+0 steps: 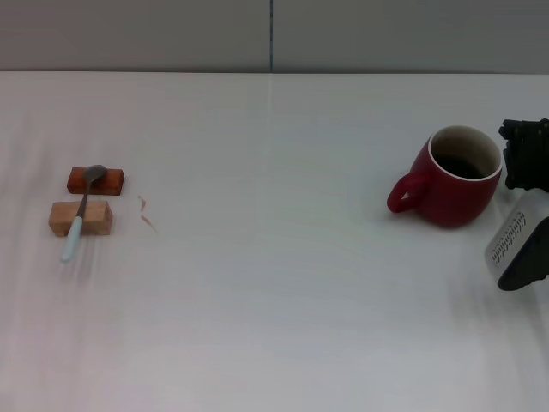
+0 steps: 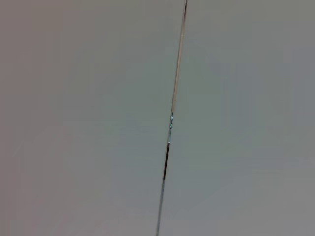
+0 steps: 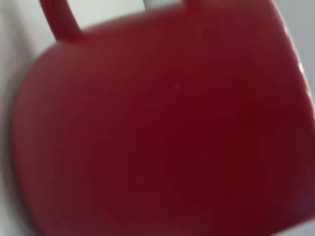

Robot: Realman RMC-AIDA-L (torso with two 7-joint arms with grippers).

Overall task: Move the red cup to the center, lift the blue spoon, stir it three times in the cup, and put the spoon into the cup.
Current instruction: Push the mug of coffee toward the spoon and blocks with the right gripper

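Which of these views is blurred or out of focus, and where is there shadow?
Right wrist view: the red cup fills the frame, soft and out of focus. Head view: sharp around the blue spoon, with only faint shadow under the cup. Left wrist view: a plain grey surface with one thin seam.

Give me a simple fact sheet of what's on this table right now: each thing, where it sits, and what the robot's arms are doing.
cup: red cup, upright at the table's right side, handle toward the middle
spoon: blue spoon, far left, lying across two wooden blocks, bowl on the darker block
table: white table
right gripper: right gripper close beside the cup at the right edge
left gripper: not visible
progress: cup not yet at the center, spoon untouched
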